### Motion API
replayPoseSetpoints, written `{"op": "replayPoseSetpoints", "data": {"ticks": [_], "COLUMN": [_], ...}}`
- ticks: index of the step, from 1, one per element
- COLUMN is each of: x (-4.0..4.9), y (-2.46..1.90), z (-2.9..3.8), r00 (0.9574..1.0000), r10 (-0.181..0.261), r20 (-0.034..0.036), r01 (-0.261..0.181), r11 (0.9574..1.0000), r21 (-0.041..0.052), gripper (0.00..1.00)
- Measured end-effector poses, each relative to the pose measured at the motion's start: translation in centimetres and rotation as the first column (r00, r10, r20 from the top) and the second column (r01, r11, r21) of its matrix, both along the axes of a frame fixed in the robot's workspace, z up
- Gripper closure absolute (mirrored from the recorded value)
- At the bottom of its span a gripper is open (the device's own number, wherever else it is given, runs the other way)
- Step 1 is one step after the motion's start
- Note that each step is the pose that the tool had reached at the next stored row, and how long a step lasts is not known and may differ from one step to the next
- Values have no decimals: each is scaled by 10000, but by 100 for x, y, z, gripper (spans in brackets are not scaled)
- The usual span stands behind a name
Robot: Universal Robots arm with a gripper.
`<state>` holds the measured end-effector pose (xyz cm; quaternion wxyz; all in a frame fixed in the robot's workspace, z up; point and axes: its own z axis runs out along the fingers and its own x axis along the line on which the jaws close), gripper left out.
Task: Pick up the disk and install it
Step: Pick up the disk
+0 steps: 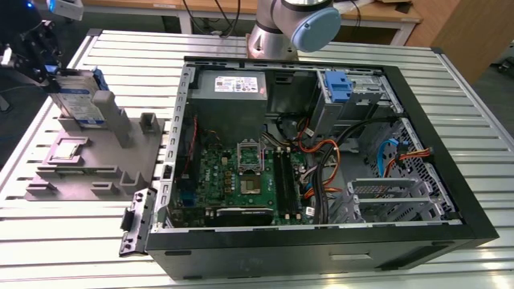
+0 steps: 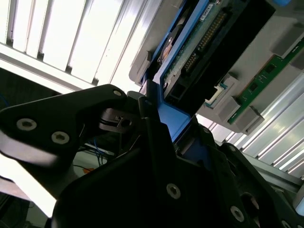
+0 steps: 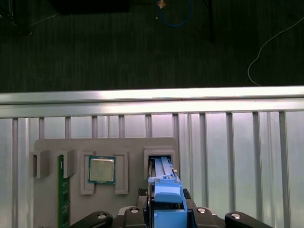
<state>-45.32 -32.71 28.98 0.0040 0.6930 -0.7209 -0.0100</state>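
Note:
The disk (image 1: 80,101), silver-grey with a white and blue label and a blue bracket, stands on edge in a slot of the grey fixture (image 1: 96,174) at the exterior view's left. My gripper (image 1: 48,72) is at its upper end and shut on it. In the second wrist view my gripper (image 2: 175,137) clamps the blue bracket, with the disk's (image 2: 199,52) green circuit side beyond. In the first wrist view the disk's (image 3: 166,187) blue edge runs from my gripper (image 3: 166,211) down into the fixture's slot (image 3: 160,154). I cannot tell whether the disk is lifted.
An open computer case (image 1: 449,180) fills the table's middle, with a motherboard (image 1: 241,174), a power-supply box (image 1: 233,84) and a drive bay holding a blue bracket (image 1: 337,87). The fixture also carries a processor chip (image 3: 101,169) and a memory stick (image 3: 61,190). The arm's base (image 1: 289,30) stands behind the case.

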Motion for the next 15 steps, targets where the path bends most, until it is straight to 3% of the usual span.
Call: {"op": "replayPoseSetpoints", "data": {"ticks": [15], "x": [0], "y": [0], "z": [60], "r00": [10000], "r10": [0], "r20": [-1], "r01": [0], "r11": [10000], "r21": [-1], "gripper": [64]}}
